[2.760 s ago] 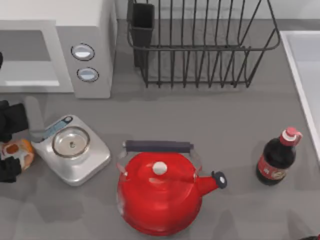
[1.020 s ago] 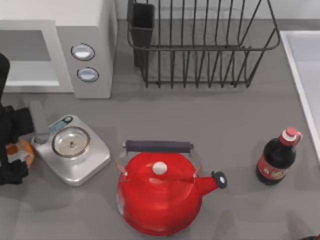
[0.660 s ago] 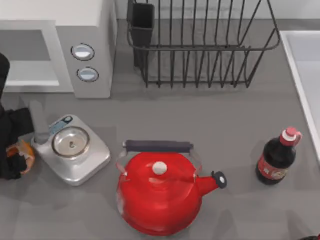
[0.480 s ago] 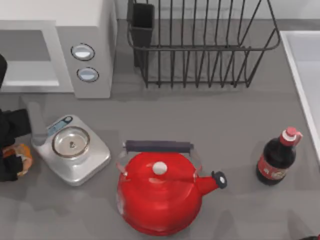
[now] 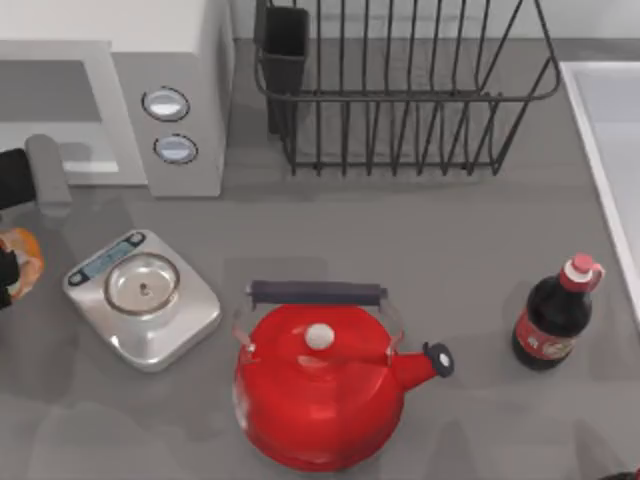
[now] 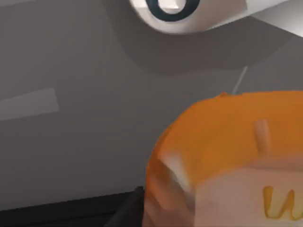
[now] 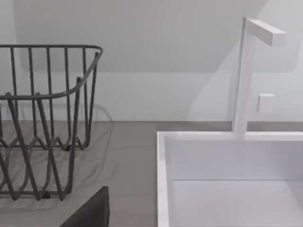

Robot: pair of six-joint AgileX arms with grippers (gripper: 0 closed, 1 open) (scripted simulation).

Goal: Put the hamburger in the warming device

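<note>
My left jaws [image 5: 8, 225], closed on the hamburger [image 5: 20, 258], have lifted it toward the microwave [image 5: 110, 110] at 11 o'clock; right jaws' opening I cannot tell.

Rendered kitchen counter, grey. White microwave [image 5: 165, 90] at back left, wire dish rack [image 5: 400, 90] beside it, white sink [image 7: 227, 179] with tap [image 7: 246, 75] at right. Red kettle [image 5: 320, 385], silver scale [image 5: 142, 297] and dark bottle [image 5: 555, 315] on the counter.

No text reads clearly; the hamburger [image 6: 227, 156] bears part of a yellow mark
</note>
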